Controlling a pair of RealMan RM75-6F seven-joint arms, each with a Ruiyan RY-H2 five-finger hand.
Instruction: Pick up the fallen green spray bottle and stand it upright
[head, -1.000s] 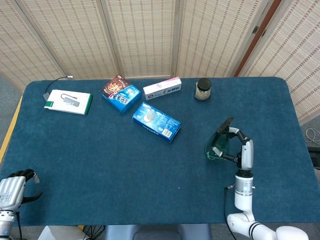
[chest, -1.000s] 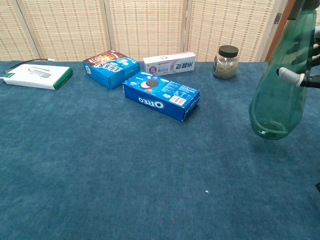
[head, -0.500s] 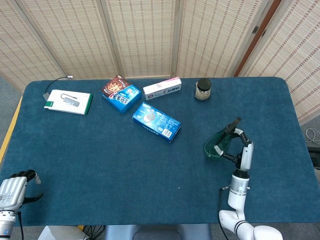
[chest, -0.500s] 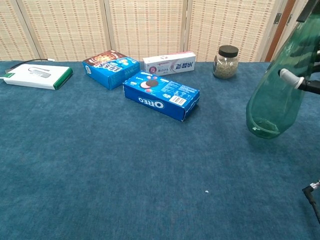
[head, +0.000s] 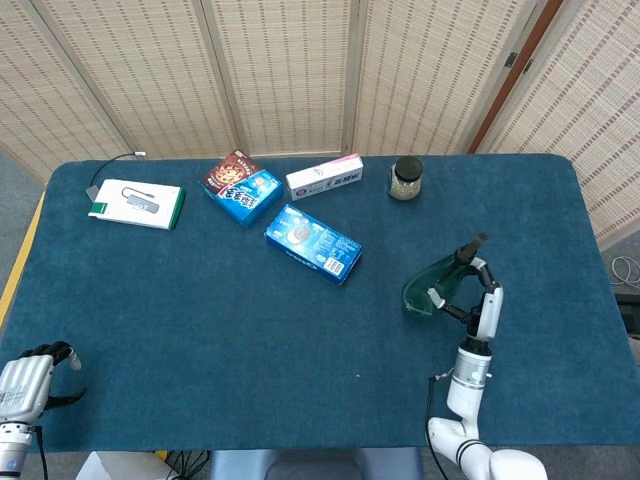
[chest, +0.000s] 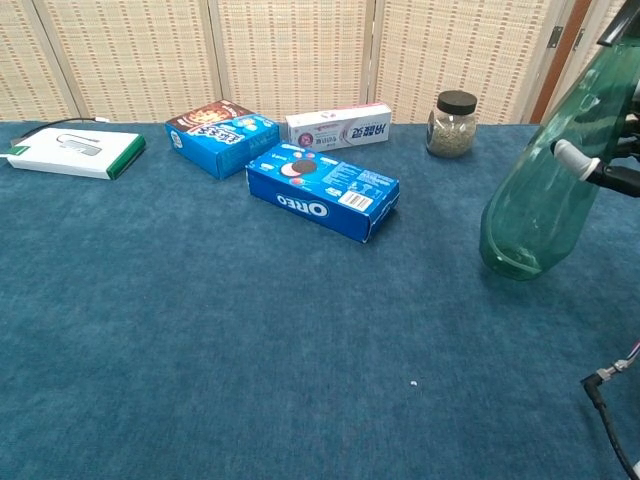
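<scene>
My right hand grips the green spray bottle around its upper part. The bottle is translucent green with a dark nozzle and is held tilted above the blue table, base down to the left, nozzle up to the right. In the chest view the bottle fills the right edge, and a black, white-tipped finger of the right hand shows across it. Its base hangs just over the cloth. My left hand hovers at the table's near left corner, fingers curled, holding nothing.
An Oreo box lies mid-table. Behind it are a blue snack box, a white toothpaste box and a small jar. A white and green box lies far left. A folding screen stands behind the table.
My right hand has carried the bottle left and slightly down, with its base swinging further left towards the table. The left hand has barely moved.
</scene>
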